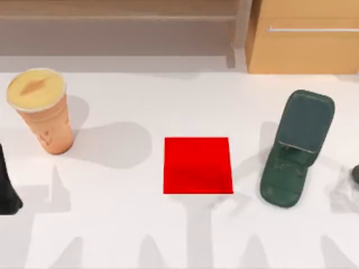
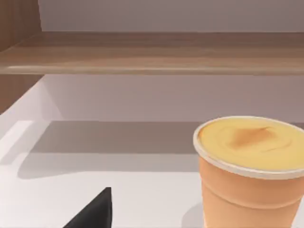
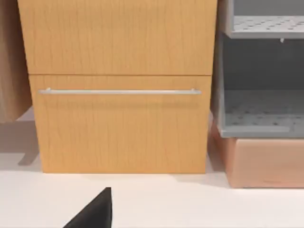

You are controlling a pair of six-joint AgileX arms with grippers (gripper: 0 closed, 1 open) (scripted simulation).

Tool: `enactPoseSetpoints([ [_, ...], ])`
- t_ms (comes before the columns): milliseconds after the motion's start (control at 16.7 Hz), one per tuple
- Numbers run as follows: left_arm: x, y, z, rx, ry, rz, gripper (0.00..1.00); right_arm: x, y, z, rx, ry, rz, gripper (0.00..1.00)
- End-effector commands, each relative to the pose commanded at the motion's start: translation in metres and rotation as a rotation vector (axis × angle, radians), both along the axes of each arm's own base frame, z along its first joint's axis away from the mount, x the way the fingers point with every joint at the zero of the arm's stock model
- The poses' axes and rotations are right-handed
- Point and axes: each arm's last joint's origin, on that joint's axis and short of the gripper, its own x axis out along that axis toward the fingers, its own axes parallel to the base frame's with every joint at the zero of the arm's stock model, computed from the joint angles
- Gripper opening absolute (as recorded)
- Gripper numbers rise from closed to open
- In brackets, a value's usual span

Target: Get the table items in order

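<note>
On the white table [image 1: 112, 224], seen from above, three things stand well apart in a loose row. At the left sits the orange paper cup [image 1: 44, 112], upright, open and full of a yellowish drink, its shadow falling to the right across the tabletop. In the middle lies a flat red square [image 1: 198, 165]. To the right of it is a dark green hinged stand [image 1: 296, 147], its upper flap tilted back toward the far edge.

A dark part of the left arm [image 1: 8, 188] shows at the table's left edge, just below and to the left of the cup; whether its pincer is open or closed cannot be told, and nothing is seen in its hold. A small dark shape [image 1: 355, 175] at the right edge, near the stand, is likely the right arm, and its pincer's state cannot be told either.

Along the far side of the table runs a grey wall with a pale wooden ledge [image 1: 118, 17], and at the far right stands a light wooden cabinet [image 1: 305, 50] with a metal handle [image 1: 311, 29].

The left wrist view looks across the tabletop at the cup [image 2: 249, 180] with a wooden shelf [image 2: 152, 52] behind it. The right wrist view faces the cabinet [image 3: 118, 85], beside which stand grey open shelves [image 3: 261, 95] over a pinkish box [image 3: 266, 161].
</note>
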Motion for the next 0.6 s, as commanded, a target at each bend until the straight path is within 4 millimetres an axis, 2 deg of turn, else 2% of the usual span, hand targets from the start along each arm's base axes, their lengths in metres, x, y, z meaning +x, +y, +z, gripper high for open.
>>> enactPoseSetpoints([
  [240,0.000,0.000,0.000,0.000,0.000,0.000,1.00,0.000,0.000,0.005,-0.023,0.028,0.000,1.00],
  [420,0.000,0.000,0.000,0.000,0.000,0.000,1.00,0.003,0.000,0.024,-0.108,0.140,0.005,1.00],
  [600,0.000,0.000,0.000,0.000,0.000,0.000,1.00,0.017,0.000,0.047,-0.231,0.335,0.035,1.00],
])
